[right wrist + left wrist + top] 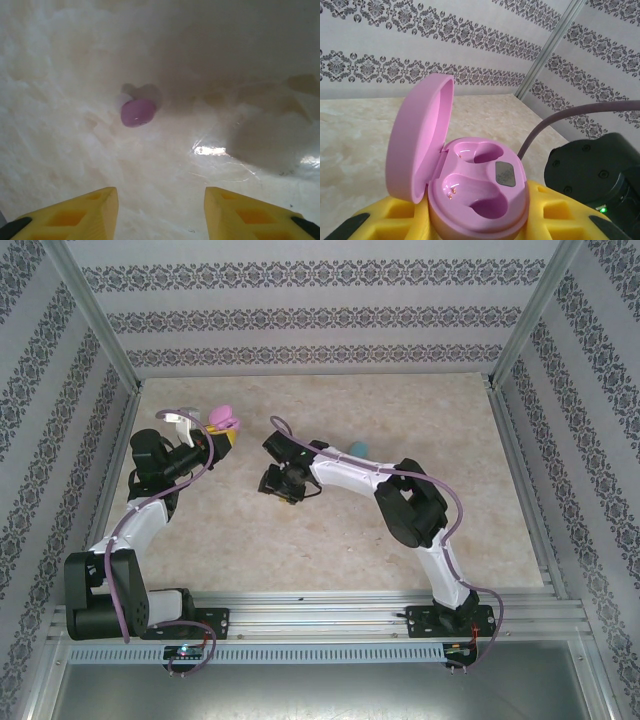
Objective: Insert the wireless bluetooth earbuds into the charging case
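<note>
Beige marbled desk (300, 550), patterned walls round it. On the left, left arm (140, 525): reaches up along the desk's left side. On the right, right arm (420, 510): bends in toward the middle. At left tip, left hand (222, 437): pinches pink case (480, 195) from both sides between yellow fingers (555, 215), opening facing up, held above the desk. At right tip, right hand (160, 212): points down at the desk, yellow fingers (75, 215) spread, grips nothing. On the case, lid (420, 145): hinged open, stands up at the left of the base. Two empty wells in the base, small grey window (505, 173) between them, gold pins in the near well. Behind right arm, light blue thing (357, 448): partly hidden, cannot tell what. On the desk, pink-purple earbud (138, 111): lies ahead of right hand, apart from both fingers, a little left of the gap's middle.
</note>
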